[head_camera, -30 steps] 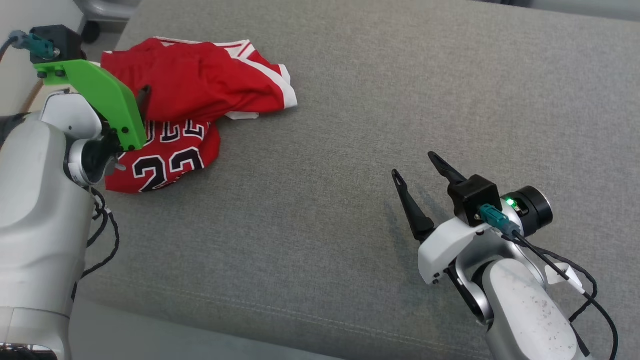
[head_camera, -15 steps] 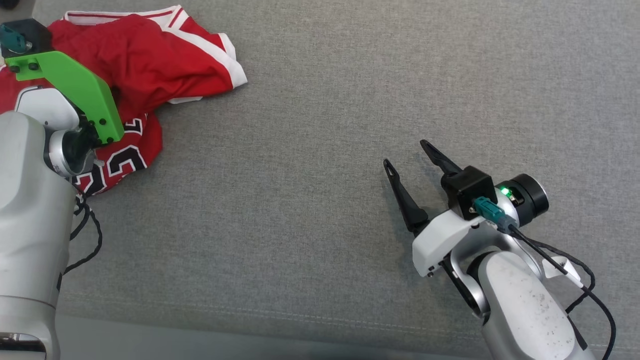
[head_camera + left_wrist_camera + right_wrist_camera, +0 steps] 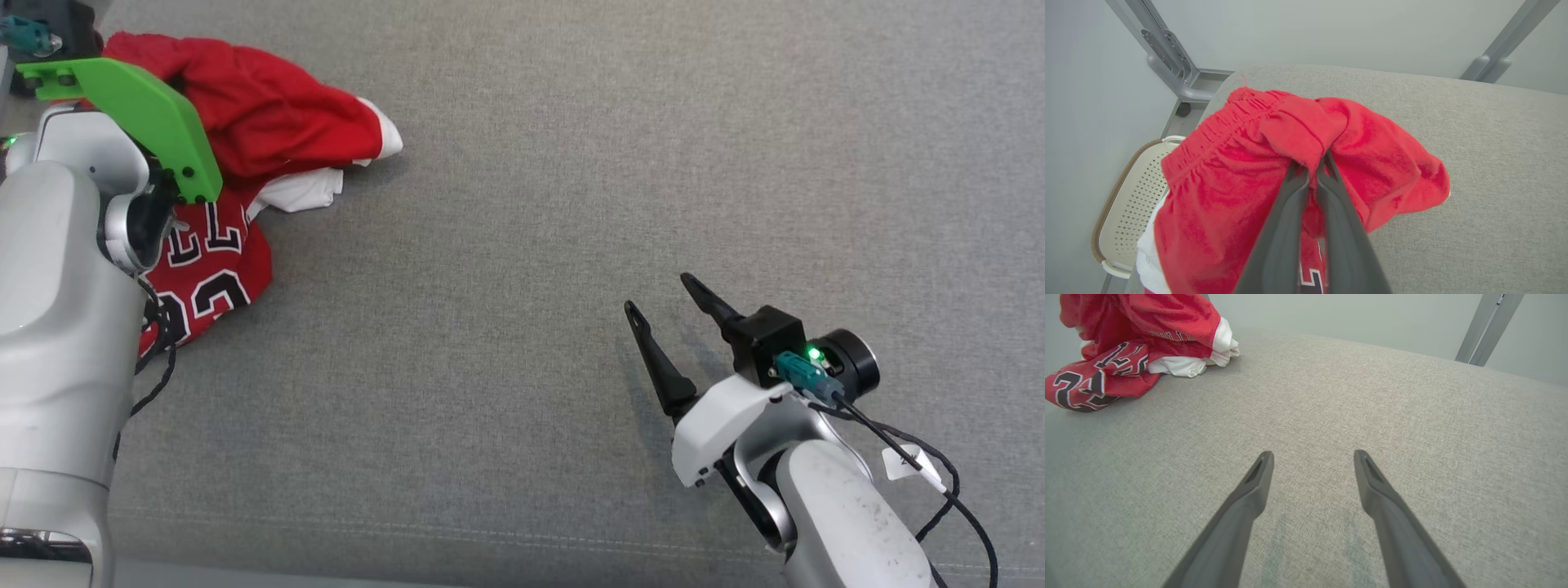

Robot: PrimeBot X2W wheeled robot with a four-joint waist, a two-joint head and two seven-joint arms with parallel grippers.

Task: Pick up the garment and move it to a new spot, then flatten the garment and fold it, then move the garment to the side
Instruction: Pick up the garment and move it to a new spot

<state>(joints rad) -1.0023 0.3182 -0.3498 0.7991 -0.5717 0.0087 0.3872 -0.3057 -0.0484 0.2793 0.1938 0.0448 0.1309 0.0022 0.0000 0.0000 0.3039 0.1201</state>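
1. Garment (image 3: 245, 122): red jersey cloth with white trim and black numerals edged in white, bunched in a heap at the upper left of the head frame, lying on the grey fabric surface (image 3: 571, 204)
2. The top of the heap is drawn up into a peak. The part with the numerals lies flat on the surface below it, and a white fold pokes out on the heap's right side
3. Left gripper (image 3: 1310, 163): at the centre of my left wrist frame, both dark fingers are pressed together on a fold of the red cloth, just beside a gathered, elastic-looking edge. I read it as clamped on the garment
4. Green bracket (image 3: 139, 98) of the left wrist sits over the heap at the upper left of the head frame. The pale forearm runs down the left edge
5. Right gripper (image 3: 658, 294): lower right of the head frame, fingers spread apart and pointing toward the upper left, well apart from the garment
6. In the right wrist frame the two fingers rise from the bottom edge over bare grey fabric, and the garment sits in the upper left corner. I cannot tell whether the tips touch the surface
7. Green light (image 3: 813, 354) is lit on the right wrist, and a black cable (image 3: 922, 457) trails toward the lower right corner
8. At the lower left of the left wrist frame, a cream perforated basket (image 3: 1126, 204) shows past the surface's edge. A grey metal strut (image 3: 1167, 53) crosses the upper left
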